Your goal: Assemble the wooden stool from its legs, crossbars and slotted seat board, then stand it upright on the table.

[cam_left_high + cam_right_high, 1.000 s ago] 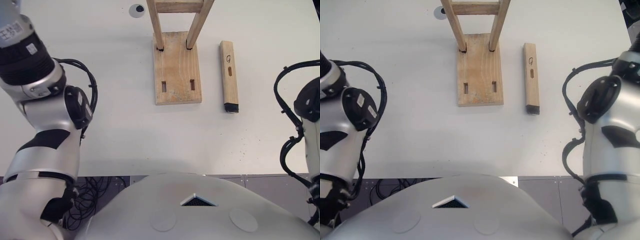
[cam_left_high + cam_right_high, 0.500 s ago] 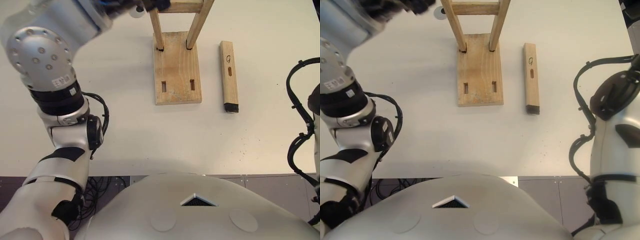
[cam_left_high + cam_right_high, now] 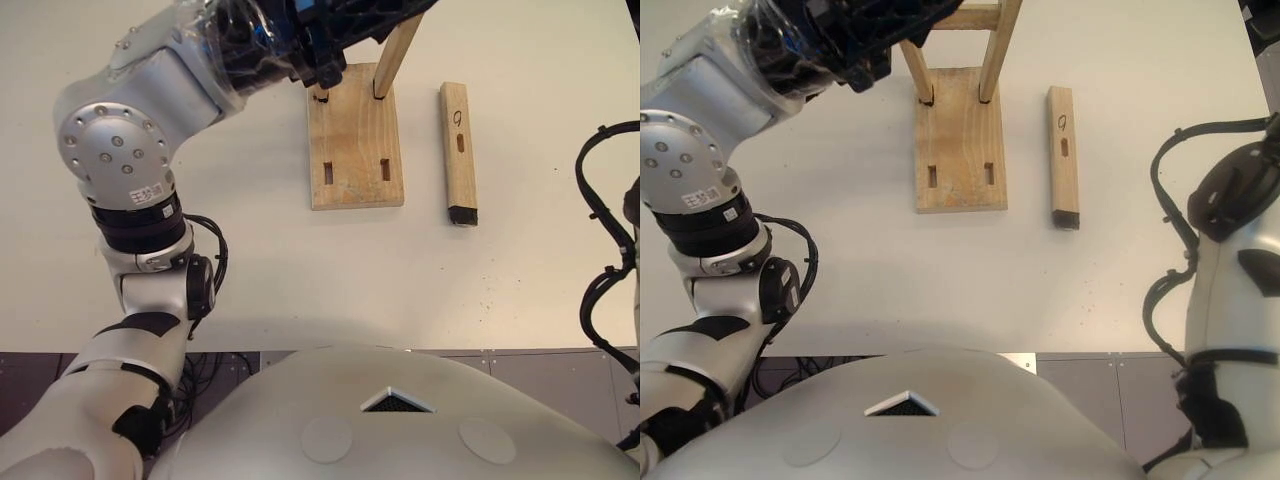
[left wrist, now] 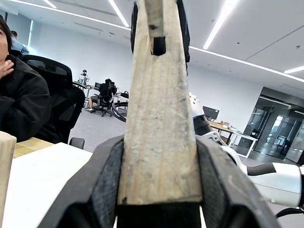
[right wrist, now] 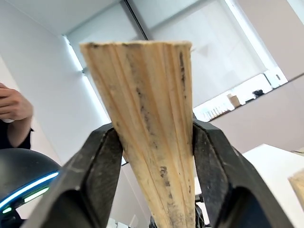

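The slotted seat board lies flat on the white table. Two legs stand in its far slots, joined by a crossbar; its two near slots are bare. A loose leg with a dark tip lies to the board's right. My left gripper hangs over the standing left leg and hides part of the frame. In the left wrist view it is shut on a notched wooden leg. In the right wrist view my right gripper is shut on a tapered wooden piece.
Bare table stretches from the board to the front edge. My left arm arches over the table's left side. My right arm stands at the right edge, clear of the loose leg.
My left arm has swung down from the left side and across the table, bringing its gripper over the standing legs. The right arm has drawn slightly outward. The wooden parts on the table have not moved.
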Controlling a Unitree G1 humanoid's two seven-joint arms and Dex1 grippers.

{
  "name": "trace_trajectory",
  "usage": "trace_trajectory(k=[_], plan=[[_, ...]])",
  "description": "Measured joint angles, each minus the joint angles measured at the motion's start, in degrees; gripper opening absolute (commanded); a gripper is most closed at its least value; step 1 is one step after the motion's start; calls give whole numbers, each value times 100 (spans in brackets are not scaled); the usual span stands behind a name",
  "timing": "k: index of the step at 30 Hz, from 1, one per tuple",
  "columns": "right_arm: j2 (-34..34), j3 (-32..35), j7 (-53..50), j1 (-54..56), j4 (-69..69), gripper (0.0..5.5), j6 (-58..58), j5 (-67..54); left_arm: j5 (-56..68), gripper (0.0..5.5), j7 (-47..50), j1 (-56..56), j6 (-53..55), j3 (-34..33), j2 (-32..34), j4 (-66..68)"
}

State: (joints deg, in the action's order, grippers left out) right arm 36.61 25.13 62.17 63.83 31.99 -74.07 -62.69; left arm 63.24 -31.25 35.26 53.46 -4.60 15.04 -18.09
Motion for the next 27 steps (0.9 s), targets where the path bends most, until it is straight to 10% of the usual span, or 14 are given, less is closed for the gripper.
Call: trace_trajectory(k=[11,19,27], plan=[[5,-756,129,-1586,-2337,204,1728,810,-84,347,121,-746,150,-117,300,222],[-442,-1084,61,-2190,-1872,204,2536,935,-420,347,194,-1081,229,-117,287,422],[-428,-599,-585,-2334,-1210,204,2201,940,-177,461,13,-1217,-10,-386,201,298]])
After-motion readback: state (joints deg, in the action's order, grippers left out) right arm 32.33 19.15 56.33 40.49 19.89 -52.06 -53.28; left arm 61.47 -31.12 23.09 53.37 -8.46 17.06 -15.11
